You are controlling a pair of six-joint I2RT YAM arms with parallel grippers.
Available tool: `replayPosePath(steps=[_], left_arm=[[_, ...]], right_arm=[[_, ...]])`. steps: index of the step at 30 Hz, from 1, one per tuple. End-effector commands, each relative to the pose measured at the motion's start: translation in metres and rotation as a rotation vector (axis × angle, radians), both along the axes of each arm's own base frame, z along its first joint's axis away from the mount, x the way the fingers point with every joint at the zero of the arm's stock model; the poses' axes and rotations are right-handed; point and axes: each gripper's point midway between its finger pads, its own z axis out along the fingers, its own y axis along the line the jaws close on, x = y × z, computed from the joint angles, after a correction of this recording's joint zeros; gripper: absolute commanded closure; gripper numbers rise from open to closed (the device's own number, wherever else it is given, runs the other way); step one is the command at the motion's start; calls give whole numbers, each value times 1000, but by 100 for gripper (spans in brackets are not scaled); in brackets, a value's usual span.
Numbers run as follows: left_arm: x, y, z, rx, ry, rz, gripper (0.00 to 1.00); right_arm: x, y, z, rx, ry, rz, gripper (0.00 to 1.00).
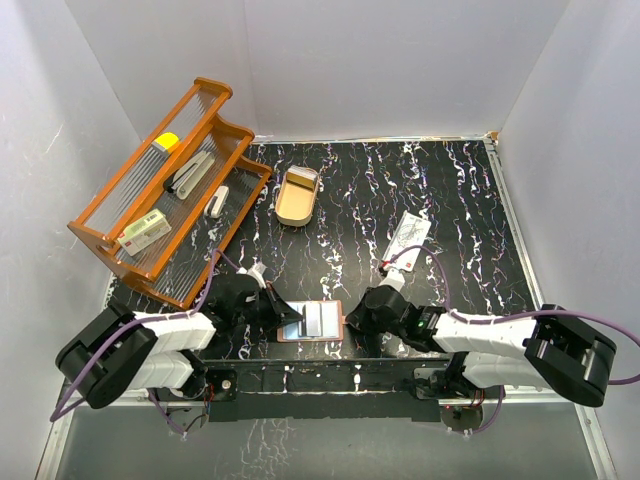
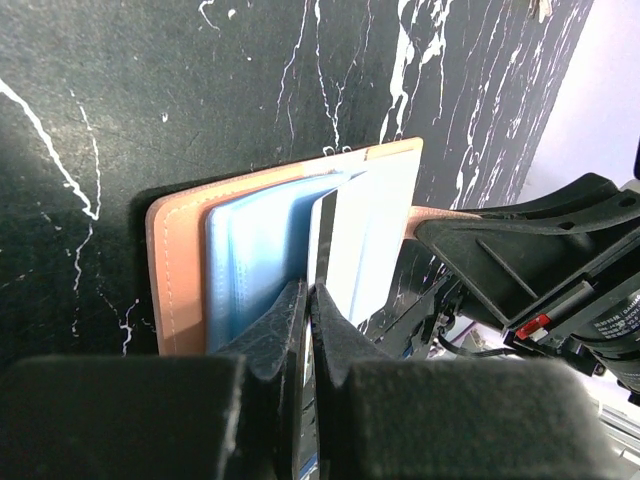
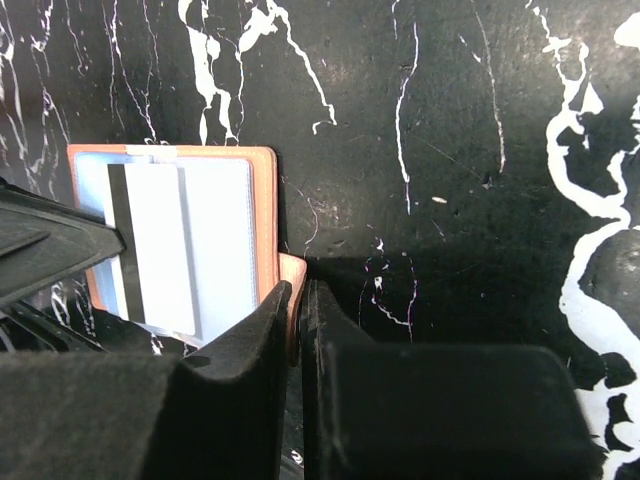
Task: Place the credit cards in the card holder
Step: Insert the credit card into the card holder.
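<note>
The left hand [image 2: 308, 300] is clenched on a pale card with a dark stripe [image 2: 365, 235], pinching its near edge. The card lies across the clear inner pockets of the open card holder [image 2: 175, 265], which sits flat on the bench [image 1: 450, 190] at the lower centre of the overhead view, between the two arms. The right hand [image 3: 297, 292] is clamped on the holder's little strap tab [image 3: 292, 268], which we take as pinning the wallet in place. We judge this card to be partway in at most: in the right wrist view its lower end stays within the holder's outline, but we cannot tell whether its far end sits under a pocket lip or only on top. A pale blue face [image 2: 250, 260] shows in the neighbouring pocket; card or lining, we cannot say. A white flat packet with red print [image 1: 408, 236], much bigger than a card, lies loose on the bench, right of centre, well apart from the holder. Seating this card is left.
</note>
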Motion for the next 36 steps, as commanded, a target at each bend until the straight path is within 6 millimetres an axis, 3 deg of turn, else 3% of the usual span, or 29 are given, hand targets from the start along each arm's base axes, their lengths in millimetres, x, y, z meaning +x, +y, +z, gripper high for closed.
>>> replayPosePath(steps=[1,8,15,17,25,29,36], left_arm=[[6,1,-7,41,-30,5,100],[3,-11,0,0,-46,-46,100],[2,-21,-5,3,-19,-84,100],[3,-22,-5,9,-17,-88,95],[13,-19,13,66,-44,-70,56],[13,-16,23,63,-47,-51,49],[11,-17,19,70,-25,-59,45]], right_arm=[[3,12,11,120,1,-43,100],[4,18,11,134,-7,-20,100],[5,24,13,136,-11,-2,100],[5,24,13,134,-13,-4,100],[6,17,14,123,-25,-27,100],[4,16,14,116,-20,-16,100],[8,21,21,122,-48,3,100]])
